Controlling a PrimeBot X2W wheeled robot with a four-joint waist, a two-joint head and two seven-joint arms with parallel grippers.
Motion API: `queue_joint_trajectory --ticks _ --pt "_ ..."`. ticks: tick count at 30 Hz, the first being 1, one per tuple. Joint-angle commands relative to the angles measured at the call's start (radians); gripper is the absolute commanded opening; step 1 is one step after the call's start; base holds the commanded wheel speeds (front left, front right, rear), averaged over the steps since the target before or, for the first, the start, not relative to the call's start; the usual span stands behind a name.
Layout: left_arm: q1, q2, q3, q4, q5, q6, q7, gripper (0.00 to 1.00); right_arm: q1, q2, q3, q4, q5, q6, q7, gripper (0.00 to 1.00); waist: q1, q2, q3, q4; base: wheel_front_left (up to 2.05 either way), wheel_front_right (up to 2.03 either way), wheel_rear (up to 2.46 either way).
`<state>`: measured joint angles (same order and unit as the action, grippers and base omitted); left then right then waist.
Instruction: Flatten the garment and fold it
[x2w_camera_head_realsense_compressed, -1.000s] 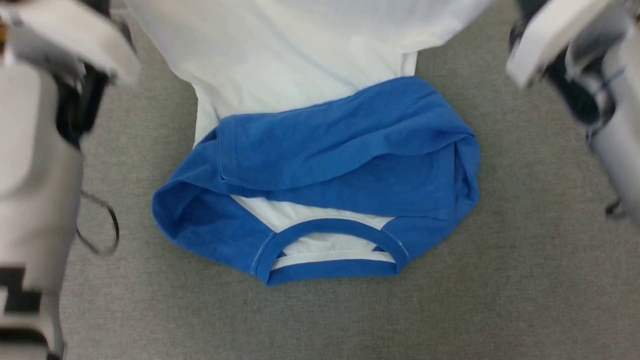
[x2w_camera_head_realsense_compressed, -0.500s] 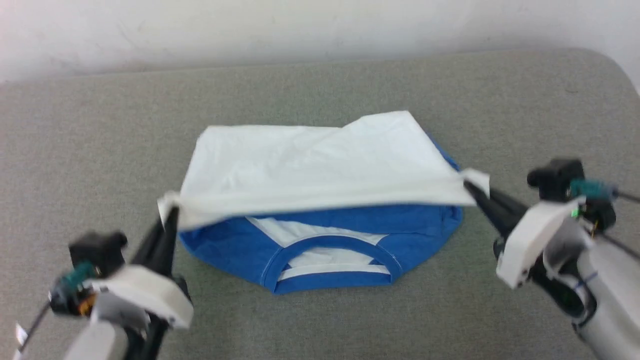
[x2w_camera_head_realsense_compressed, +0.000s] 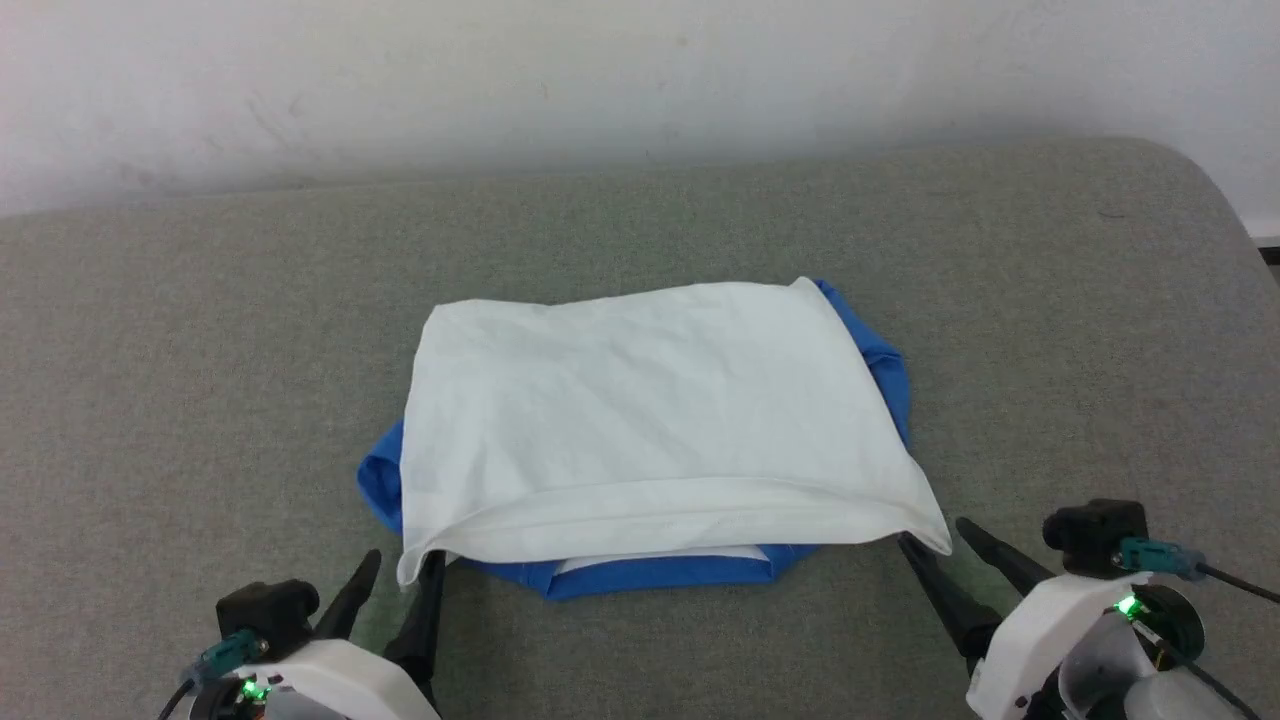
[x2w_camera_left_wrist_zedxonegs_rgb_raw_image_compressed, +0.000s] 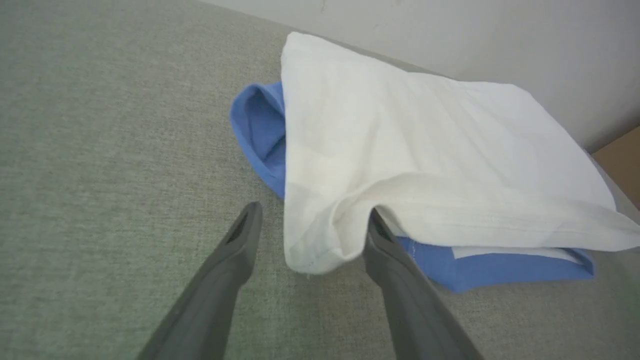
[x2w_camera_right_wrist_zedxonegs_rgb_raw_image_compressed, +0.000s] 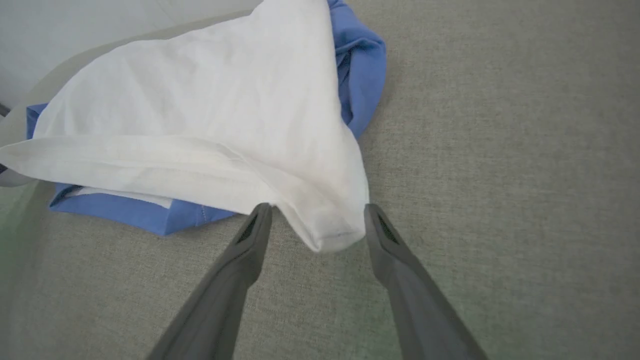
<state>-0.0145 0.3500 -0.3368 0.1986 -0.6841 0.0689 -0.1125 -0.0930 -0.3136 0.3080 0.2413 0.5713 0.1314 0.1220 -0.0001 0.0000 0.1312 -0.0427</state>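
Releasing the fold is judged the step in hand. The white soft-knit shirt with royal-blue sleeves and neckband (x2w_camera_head_realsense_compressed: 650, 420) is laid doubled over, centred on the grey fabric-covered surface (x2w_camera_head_realsense_compressed: 200, 350). The left gripper (x2w_camera_head_realsense_compressed: 405, 558) and right gripper (x2w_camera_head_realsense_compressed: 932, 532) are spread wide, with nothing gripped. Both should be drawn straight back, low, so the hem is not dragged. In the left wrist view a hem corner (x2w_camera_left_wrist_zedxonegs_rgb_raw_image_compressed: 320, 250) is seen draped against one finger. The whole, slightly skewed outline is given by the head view.
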Motion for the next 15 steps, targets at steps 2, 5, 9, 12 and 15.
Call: queue_joint_trajectory --ticks 2,5,9,12,15 --pt "0.02 -0.008 0.013 0.012 -0.002 -0.005 -0.044 1.0 0.052 0.018 -0.042 -0.05 -0.029 -0.001 -0.011 1.0 0.0001 0.0 -0.028 -0.007 0.0 0.0 0.0" --pt "0.027 -0.013 0.032 -0.01 0.012 0.008 -0.095 1.0 0.109 0.038 -0.091 -0.139 -0.043 -0.001 -0.03 1.0 0.0001 0.0 -0.048 0.001 0.0 0.0 0.0" --pt "0.026 -0.022 0.072 -0.078 0.057 0.041 -0.137 1.0 0.159 0.075 -0.199 -0.236 -0.064 -0.001 -0.015 1.0 0.0001 0.0 -0.065 0.019 0.0 0.0 0.0" --pt "0.021 -0.03 0.098 -0.126 0.102 0.062 -0.146 1.0 0.145 0.087 -0.275 -0.256 -0.077 -0.001 0.034 1.0 0.0001 0.0 -0.065 0.037 0.0 0.0 0.0" --pt "0.013 -0.038 0.117 -0.174 0.158 0.076 -0.148 1.0 0.097 0.081 -0.333 -0.228 -0.079 -0.001 0.099 1.0 0.0001 0.0 -0.059 0.056 0.0 0.0 0.0"
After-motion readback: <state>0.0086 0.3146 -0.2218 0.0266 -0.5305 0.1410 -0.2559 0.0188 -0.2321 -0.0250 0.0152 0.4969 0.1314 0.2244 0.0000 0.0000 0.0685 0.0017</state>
